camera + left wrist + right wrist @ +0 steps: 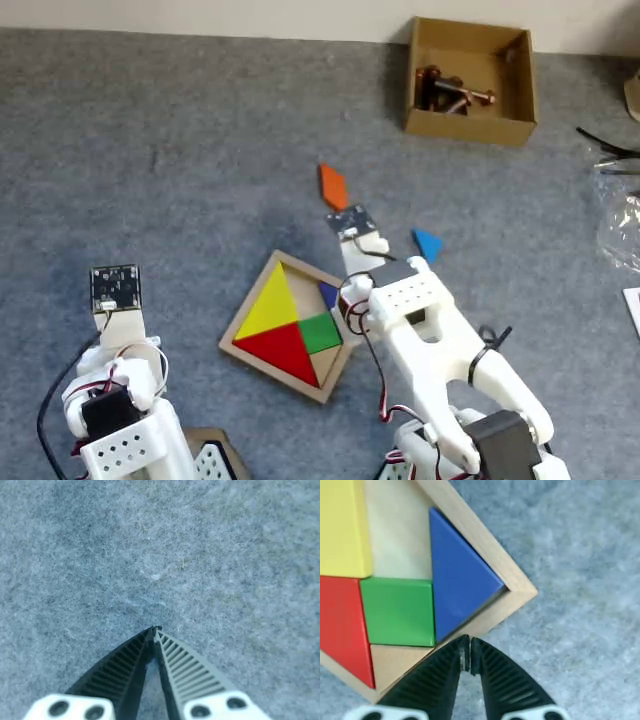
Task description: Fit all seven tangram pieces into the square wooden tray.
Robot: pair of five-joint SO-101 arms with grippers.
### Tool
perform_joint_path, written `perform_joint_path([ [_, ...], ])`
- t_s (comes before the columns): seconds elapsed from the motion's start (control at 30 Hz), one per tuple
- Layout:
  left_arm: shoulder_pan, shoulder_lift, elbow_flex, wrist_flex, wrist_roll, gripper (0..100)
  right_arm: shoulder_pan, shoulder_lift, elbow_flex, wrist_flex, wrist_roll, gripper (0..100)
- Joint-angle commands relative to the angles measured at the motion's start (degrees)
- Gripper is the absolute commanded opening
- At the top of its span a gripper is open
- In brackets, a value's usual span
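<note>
My right pincer [469,652] is clenched empty, just beside the tray [481,542] rim at mid-table. Inside: big blue triangle [457,575], green square [397,611], yellow triangle [342,525], red triangle [340,625], bare gaps. Orange parallelogram [333,186] and small blue triangle [427,244] lie loose on the carpet beyond. Left pincer [155,630] is clenched too, well apart.

The tabletop [180,150] was covered in grey cloth, fuzzy and matt like felt. The tray [476,535] was pale bare wood, smooth and dull. The blue triangle [460,580] and the green square [397,611] looked painted, smooth with a faint sheen. The left claw [155,630] and the right claw [466,642] had matt black ribbed plastic fingers on white plastic mounts. The box [470,125] was plain brown cardboard, and the parts [450,92] inside it shone like coppery metal.
</note>
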Motion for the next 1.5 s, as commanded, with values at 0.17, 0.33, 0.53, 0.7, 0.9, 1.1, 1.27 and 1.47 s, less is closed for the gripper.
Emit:
perform_joint_path([
  [0.17, 0.84, -0.31, 1.19, 0.26, 0.53, 1, -0.57, -2.86, -3.82, 0.57, 0.09, 1.0],
  [0.33, 0.84, -0.31, 1.19, 0.26, 0.53, 1, -0.31, -2.59, -3.47, 0.57, 0.35, 1.0],
  [0.53, 0.84, -0.31, 1.19, 0.26, 0.53, 1, 0.04, -2.42, -3.47, 0.57, 0.35, 1.0],
  [0.7, 0.84, -0.31, 1.19, 0.26, 0.53, 1, 6.99, -2.77, -3.82, 0.66, 0.44, 1.0],
  [0.9, 0.84, -0.31, 1.19, 0.26, 0.53, 1, 13.14, -2.86, -4.35, 0.57, 12.31, 1.0],
  [1.1, 0.84, -0.31, 1.19, 0.26, 0.53, 1, 17.45, -2.86, -11.74, 1.01, 14.07, 1.0],
  [1.27, 0.84, -0.31, 1.19, 0.26, 0.53, 1, 22.46, -2.77, -17.71, 4.0, 14.07, 1.0],
  [1.47, 0.84, -0.31, 1.19, 0.26, 0.53, 1, 26.24, -2.07, -28.88, 11.47, 13.8, 1.0],
])
